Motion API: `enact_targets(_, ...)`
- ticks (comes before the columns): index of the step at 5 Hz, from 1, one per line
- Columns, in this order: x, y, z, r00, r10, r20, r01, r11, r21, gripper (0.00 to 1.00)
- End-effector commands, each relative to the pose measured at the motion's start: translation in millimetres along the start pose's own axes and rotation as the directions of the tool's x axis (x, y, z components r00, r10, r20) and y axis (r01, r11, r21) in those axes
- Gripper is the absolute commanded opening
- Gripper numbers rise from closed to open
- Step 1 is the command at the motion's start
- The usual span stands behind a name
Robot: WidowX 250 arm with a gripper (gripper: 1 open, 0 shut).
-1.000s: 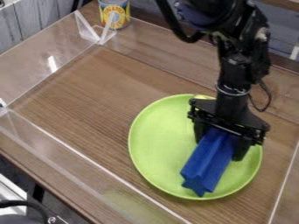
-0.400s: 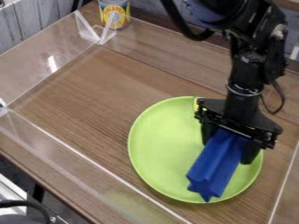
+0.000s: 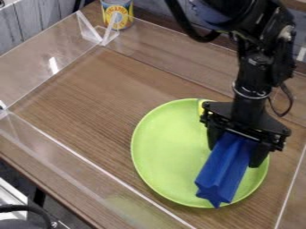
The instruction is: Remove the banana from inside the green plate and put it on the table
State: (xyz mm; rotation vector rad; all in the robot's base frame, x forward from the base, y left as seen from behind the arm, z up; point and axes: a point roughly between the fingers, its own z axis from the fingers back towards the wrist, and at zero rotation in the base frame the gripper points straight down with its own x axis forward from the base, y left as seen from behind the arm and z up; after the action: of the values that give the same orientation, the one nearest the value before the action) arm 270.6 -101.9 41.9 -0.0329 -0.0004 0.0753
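Plate on table, toward 4 o'clock corner. Ridged block over plate's 4 o'clock part, end over rim. Gripper holding block's upper end. Can beyond wall, 11 o'clock.

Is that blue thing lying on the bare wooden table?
No, the blue block is held in the gripper, over the green plate.

Large round plastic plate: lime green, plain. Long ridged block: deep blue. Wood-grain tabletop: brown, fine darker streaks. Clear acrylic walls: colourless, pale glare. Robot arm's gripper: black. Can at far edge: yellow, blue marking.
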Motion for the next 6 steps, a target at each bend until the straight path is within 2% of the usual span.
enact_targets(1,10.6,1.8,12.1,0.998,0.044,0.050,-0.043,0.999,-0.019,0.00)
enact_targets(2,13.4,3.4,17.9,0.998,0.050,0.043,-0.049,0.999,-0.013,0.00)
enact_targets(4,27.6,5.1,34.6,0.999,0.039,0.033,-0.038,0.999,-0.004,0.00)
enact_targets(6,41.7,17.7,67.5,0.999,-0.015,0.040,0.015,1.000,-0.009,0.00)
